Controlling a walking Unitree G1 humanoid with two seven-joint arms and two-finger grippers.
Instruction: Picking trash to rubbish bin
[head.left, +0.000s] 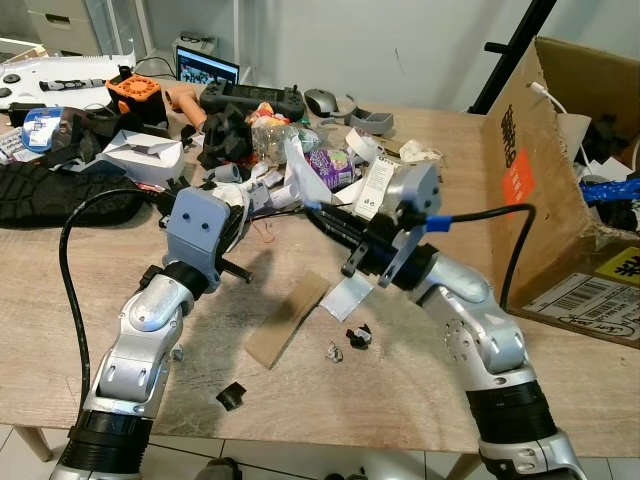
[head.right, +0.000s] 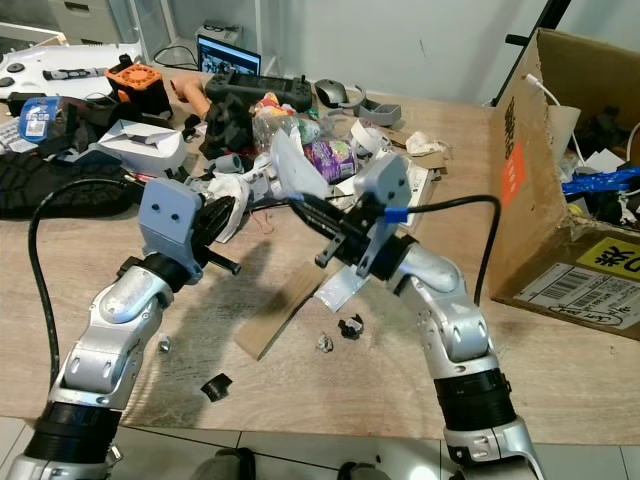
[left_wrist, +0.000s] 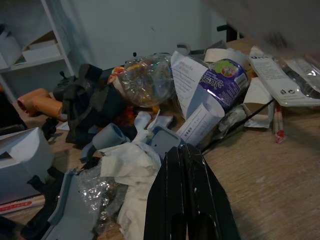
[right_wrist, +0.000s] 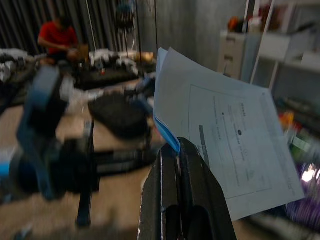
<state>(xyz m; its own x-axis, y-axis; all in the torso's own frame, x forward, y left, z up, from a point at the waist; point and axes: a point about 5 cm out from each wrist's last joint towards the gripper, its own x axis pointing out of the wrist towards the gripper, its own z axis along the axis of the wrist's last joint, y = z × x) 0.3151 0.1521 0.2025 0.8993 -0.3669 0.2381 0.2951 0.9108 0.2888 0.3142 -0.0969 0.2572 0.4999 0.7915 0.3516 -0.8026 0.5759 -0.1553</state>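
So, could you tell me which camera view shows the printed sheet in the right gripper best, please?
The right wrist view: the printed sheet is seen close up, pinched between the right gripper fingers, its print visible. Both eye views show it small and curled above the clutter; in the left wrist view I cannot pick it out.

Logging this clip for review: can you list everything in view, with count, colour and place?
Printed sheet: one, white, lifted above the table in the right gripper.
Trash pile: one heap, mixed colours, middle of the table; crushed clear bottle, purple packet, white tissue.
Cardboard strip: one, brown, flat on the table between the arms.
Black scraps: a few, near the table's front edge.
Cardboard box: one, brown, on the table's right end, open side showing clutter.
Laptop: one, dark, far edge.
Person: one, red top, blurred background of the right wrist view.
Table: one, light wood.
Left gripper: jaws shut, empty, pointed at the pile.
Right gripper: jaws shut on the sheet.
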